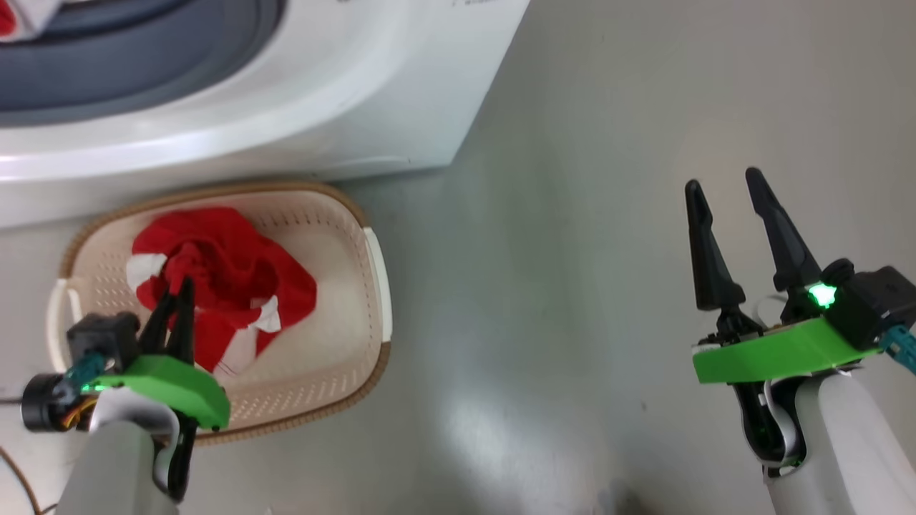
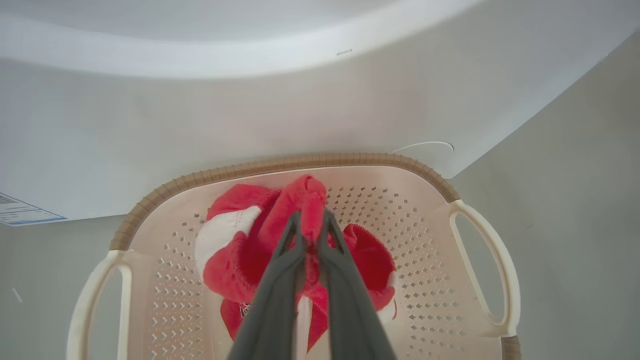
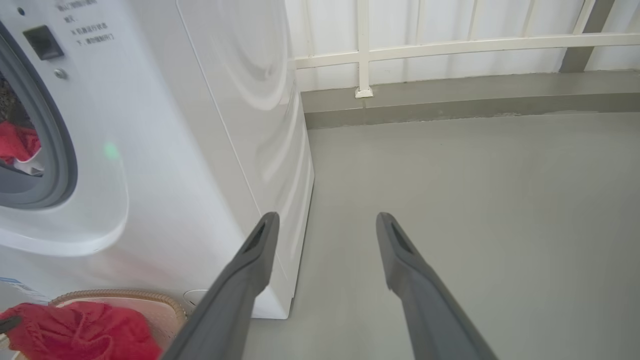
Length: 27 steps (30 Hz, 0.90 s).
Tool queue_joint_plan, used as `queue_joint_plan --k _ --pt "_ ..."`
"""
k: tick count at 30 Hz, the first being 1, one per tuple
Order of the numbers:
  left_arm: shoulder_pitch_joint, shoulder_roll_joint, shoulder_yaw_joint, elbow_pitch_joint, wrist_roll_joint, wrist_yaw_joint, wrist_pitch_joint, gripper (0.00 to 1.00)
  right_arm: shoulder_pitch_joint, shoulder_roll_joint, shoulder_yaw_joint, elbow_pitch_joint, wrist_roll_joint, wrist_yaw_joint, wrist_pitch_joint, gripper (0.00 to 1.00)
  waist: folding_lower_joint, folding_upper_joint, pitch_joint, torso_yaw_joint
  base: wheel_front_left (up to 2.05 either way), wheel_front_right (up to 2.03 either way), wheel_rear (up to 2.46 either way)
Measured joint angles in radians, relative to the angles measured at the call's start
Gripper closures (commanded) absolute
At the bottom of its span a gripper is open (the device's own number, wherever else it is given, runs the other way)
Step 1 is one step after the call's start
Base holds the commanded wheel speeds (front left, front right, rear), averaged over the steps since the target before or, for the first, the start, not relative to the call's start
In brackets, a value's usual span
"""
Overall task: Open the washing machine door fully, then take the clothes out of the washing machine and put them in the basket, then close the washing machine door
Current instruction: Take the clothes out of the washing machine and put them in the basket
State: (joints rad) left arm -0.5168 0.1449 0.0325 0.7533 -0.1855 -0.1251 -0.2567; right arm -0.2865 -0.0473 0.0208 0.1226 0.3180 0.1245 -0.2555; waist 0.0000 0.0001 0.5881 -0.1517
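Observation:
The cream basket (image 1: 372, 257) stands on the floor against the white washing machine (image 1: 372, 93). A red garment with white panels (image 1: 236, 286) lies bunched inside the basket. My left gripper (image 1: 179, 282) is over the basket, shut on a raised fold of that garment (image 2: 310, 205). Far to the right, my right gripper (image 1: 723, 182) hovers open above bare floor with nothing between its fingers. More red and white clothes (image 3: 17, 142) lie inside the drum behind the grey gasket (image 3: 60, 150). The washing machine door is out of view.
Grey floor (image 1: 572, 286) stretches to the right of the machine and basket. A white railing on a low kerb (image 3: 450, 45) runs along the far wall. A blue label (image 2: 25, 212) sits low on the machine front. A thin cable (image 1: 18, 472) lies at the lower left.

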Motion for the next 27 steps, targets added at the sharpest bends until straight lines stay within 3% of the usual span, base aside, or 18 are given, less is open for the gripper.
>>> queue_joint_plan --k 15,27 --pt "-0.202 0.047 -0.092 0.258 -0.019 0.0 0.0 1.0 -0.084 0.0 0.03 -0.022 0.01 0.0 0.0 0.0 0.0 0.0 0.177 -0.018 0.0 0.0 0.0" --pt "-0.273 0.064 -0.109 0.334 -0.036 0.0 0.0 1.0 -0.107 -0.001 0.045 -0.028 0.025 0.0 0.0 0.0 0.0 0.0 0.245 -0.03 0.0 0.0 0.0"
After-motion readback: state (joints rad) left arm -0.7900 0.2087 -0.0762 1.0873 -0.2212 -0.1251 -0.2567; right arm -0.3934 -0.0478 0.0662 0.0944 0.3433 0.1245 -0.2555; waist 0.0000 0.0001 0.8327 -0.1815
